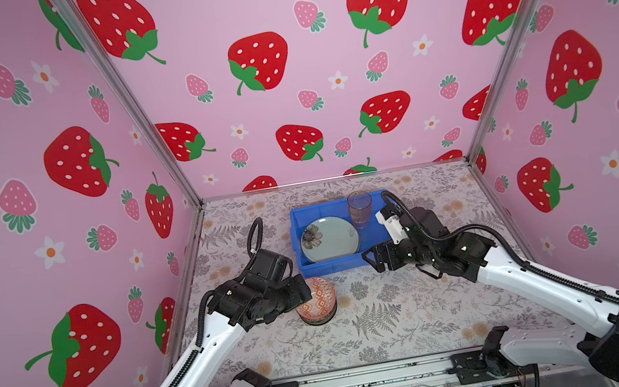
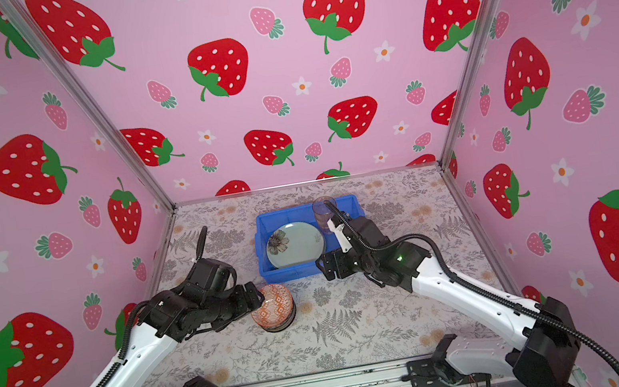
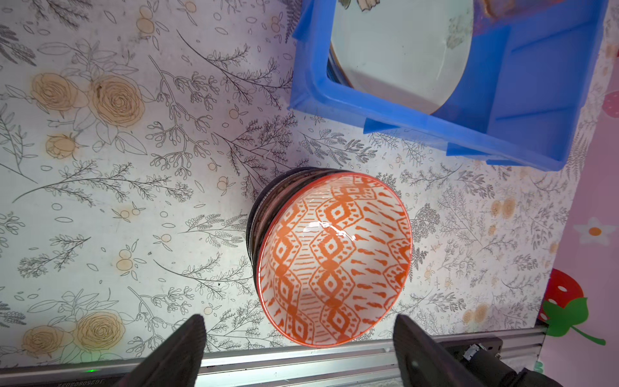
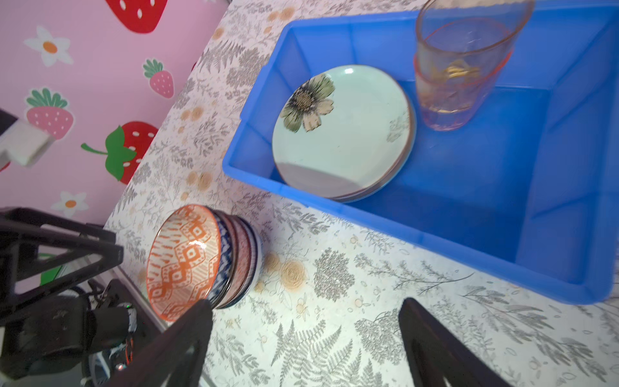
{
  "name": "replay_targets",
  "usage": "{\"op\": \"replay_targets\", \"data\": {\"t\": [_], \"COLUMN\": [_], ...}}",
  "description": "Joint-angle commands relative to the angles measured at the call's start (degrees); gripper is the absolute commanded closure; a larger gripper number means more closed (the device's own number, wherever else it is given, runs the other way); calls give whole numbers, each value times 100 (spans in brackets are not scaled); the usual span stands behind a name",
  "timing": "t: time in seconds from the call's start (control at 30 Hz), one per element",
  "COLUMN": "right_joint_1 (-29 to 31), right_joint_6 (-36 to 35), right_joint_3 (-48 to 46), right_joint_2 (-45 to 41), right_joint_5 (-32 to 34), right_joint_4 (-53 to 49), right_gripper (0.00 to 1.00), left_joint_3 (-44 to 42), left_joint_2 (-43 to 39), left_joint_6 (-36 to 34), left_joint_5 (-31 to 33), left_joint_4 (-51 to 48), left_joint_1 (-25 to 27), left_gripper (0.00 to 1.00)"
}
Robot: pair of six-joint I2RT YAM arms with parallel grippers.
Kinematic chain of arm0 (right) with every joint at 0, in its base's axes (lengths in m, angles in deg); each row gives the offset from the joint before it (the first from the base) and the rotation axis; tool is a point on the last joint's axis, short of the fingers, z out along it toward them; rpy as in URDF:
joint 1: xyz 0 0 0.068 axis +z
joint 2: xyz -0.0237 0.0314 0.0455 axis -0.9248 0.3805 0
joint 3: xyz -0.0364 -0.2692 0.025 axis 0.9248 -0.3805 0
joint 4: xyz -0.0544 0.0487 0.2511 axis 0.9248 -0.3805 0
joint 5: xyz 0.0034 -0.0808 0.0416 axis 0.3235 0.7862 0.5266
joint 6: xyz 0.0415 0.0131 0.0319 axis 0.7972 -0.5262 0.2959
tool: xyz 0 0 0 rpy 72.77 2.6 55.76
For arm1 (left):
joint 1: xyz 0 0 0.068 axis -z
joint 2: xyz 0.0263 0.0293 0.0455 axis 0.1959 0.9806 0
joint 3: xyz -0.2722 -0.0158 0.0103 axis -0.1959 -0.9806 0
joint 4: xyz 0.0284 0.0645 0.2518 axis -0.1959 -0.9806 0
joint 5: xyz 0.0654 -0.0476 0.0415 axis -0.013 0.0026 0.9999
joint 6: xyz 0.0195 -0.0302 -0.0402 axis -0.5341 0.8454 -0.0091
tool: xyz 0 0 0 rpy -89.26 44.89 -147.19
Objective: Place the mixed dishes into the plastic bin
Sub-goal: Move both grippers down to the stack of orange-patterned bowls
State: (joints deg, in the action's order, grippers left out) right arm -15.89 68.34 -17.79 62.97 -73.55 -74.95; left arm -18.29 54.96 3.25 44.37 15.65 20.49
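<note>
In a top view the bin (image 1: pixel 298 242) sits at the middle back of the tabletop (image 1: pixel 402 314). The plates (image 1: pixel 329 238) lie stacked in its left half and the tumblers (image 1: pixel 361 209) stand nested at its back right. The bowls (image 1: pixel 319 302) are stacked on the tabletop, just off the bin's front left corner. The left gripper (image 1: pixel 303 290) is at the stack's left side. The right gripper (image 1: pixel 372 261) is by the bin's front right corner.

In the left wrist view the left gripper (image 3: pixel 299 321) has its jaws apart, with the orange top bowl (image 3: pixel 335 258) just ahead of them. Whether a finger touches the rim I cannot tell.

In the right wrist view the right gripper (image 4: pixel 306 303) is spread wide over bare tabletop and holds nothing. The bin's front right part is free.

Plates and tumblers look done. Only the bowls are left, so the task seems to be in its last stretch.
</note>
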Motion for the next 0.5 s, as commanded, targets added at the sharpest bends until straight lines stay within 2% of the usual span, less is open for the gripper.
{"op": "replay_targets", "data": {"t": [0.0, 0.23, 0.47], "right_joint_1": [494, 1319, 1614], "right_joint_6": [467, 957, 1215], "right_joint_3": [3, 573, 933], "right_joint_2": [176, 997, 1548], "right_joint_5": [390, 906, 1034], "right_joint_4": [-249, -422, -333], "right_gripper": [13, 13, 16], "left_joint_3": [-34, 74, -36], "left_joint_2": [-56, -199, -461], "left_joint_6": [305, 241, -134], "left_joint_5": [428, 809, 485], "left_joint_4": [-22, -186, -241], "left_joint_1": [25, -75, -834], "left_gripper": [10, 9, 9]}}
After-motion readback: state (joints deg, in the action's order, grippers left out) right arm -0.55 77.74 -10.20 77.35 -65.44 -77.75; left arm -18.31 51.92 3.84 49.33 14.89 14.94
